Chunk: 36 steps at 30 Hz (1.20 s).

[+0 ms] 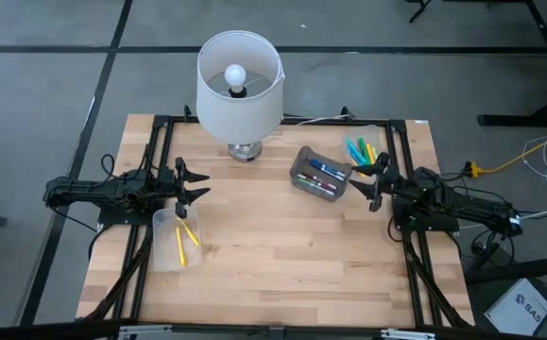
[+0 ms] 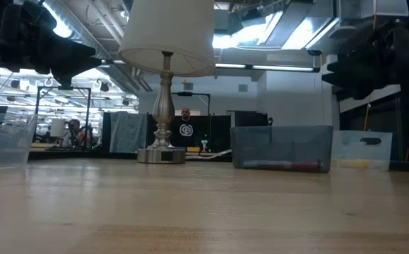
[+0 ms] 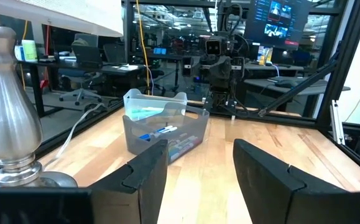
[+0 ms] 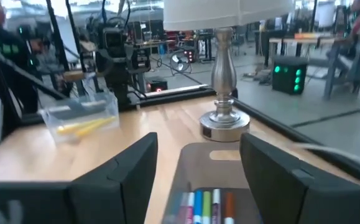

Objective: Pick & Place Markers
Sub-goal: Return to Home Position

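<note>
One table (image 1: 282, 255) carries one lamp (image 1: 240, 85), taken here as the landmark, along with three clear bins and two arms. The first bin (image 1: 164, 250), left of the lamp and nearer the front edge, holds two yellow markers (image 1: 184, 241) lying side by side. The second bin (image 1: 299, 161), just right of the lamp base, holds mixed markers (image 1: 325, 177) in blue, pink, green and orange-red; at least four show, but the exact count cannot be told. The third bin (image 2: 345, 148), farther right of the lamp and just beyond the second, holds green, yellow and blue markers (image 1: 360, 151), count unclear. The left gripper (image 1: 200, 185) hovers left of the lamp over the first bin's far end. The right gripper (image 1: 363, 181) hovers right of the lamp beside the second bin. Both have their fingers apart with nothing between them.
</note>
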Tool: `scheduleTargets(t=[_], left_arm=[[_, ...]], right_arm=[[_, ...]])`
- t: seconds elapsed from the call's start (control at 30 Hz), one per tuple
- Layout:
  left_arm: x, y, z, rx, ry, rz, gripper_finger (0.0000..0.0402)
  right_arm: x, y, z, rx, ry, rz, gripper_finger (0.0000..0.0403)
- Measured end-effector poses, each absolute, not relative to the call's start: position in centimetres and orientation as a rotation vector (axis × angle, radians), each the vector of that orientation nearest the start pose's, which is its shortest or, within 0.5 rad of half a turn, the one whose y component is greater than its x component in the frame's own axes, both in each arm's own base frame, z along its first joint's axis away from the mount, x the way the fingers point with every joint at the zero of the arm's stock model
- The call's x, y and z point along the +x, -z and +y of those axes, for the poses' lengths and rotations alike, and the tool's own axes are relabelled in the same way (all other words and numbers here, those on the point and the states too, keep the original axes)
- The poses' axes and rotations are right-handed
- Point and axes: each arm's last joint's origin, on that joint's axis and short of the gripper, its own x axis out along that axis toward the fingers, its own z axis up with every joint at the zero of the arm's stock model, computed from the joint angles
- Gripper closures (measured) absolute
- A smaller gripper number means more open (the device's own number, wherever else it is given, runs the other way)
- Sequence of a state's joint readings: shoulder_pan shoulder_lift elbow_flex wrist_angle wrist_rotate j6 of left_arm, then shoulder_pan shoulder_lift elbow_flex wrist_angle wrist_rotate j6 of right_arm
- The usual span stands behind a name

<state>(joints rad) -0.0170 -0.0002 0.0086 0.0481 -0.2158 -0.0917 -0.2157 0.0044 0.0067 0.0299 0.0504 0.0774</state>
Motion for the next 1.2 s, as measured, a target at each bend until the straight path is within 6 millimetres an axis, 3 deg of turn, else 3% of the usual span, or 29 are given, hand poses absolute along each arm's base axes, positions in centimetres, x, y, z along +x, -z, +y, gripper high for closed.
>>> scheduleTargets(t=[1.2], left_arm=[[9.64,-17.10,0.46,-0.098,-0.196,-0.066,0.0225]], right_arm=[[9.49,-16.84,-2.23,0.120,0.265,-0.049,0.0176]])
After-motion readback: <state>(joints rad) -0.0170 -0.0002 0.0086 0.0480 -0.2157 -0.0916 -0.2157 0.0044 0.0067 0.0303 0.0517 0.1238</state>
